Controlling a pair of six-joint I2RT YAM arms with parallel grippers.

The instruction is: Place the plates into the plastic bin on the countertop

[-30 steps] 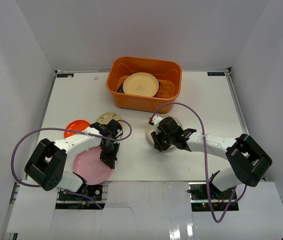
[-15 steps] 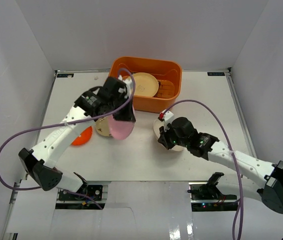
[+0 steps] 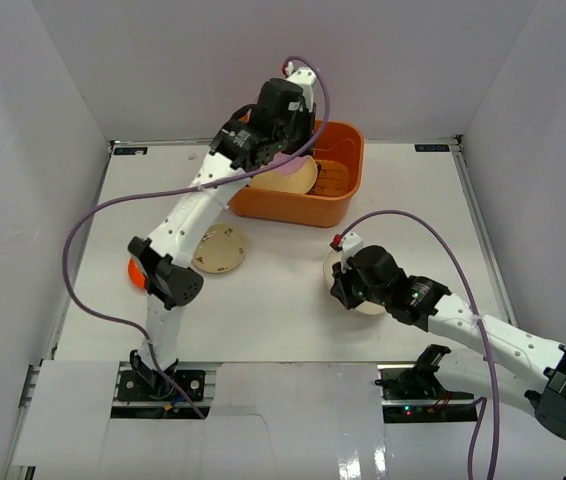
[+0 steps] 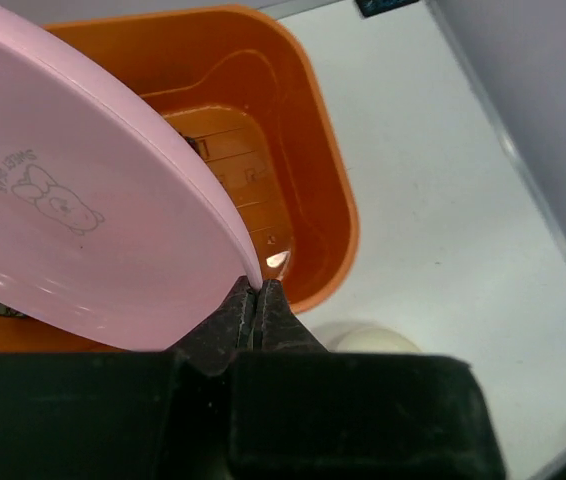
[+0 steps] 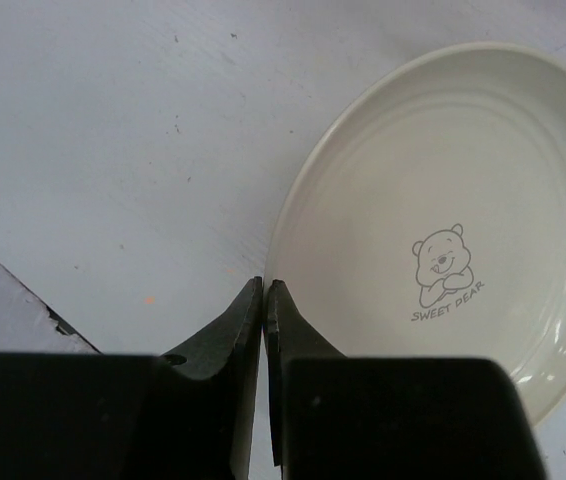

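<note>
My left gripper (image 4: 256, 290) is shut on the rim of the pink plate (image 4: 83, 200) and holds it tilted over the orange plastic bin (image 4: 313, 180). In the top view the left gripper (image 3: 255, 150) hangs over the bin (image 3: 353, 170), and the arm hides most of the pink plate. A cream plate (image 3: 295, 180) lies in the bin. My right gripper (image 5: 264, 290) is shut on the rim of a cream bear-print plate (image 5: 443, 230) above the countertop (image 3: 293, 300); the top view shows this gripper (image 3: 348, 285) too.
A small beige plate (image 3: 220, 248) lies on the countertop left of centre. An orange-red plate (image 3: 135, 272) is partly hidden under the left arm's elbow. White walls enclose the table on three sides.
The left arm lifted the pink plate from the near table and carried it up over the bin. The right gripper and the cream plate shifted slightly right and upward.
</note>
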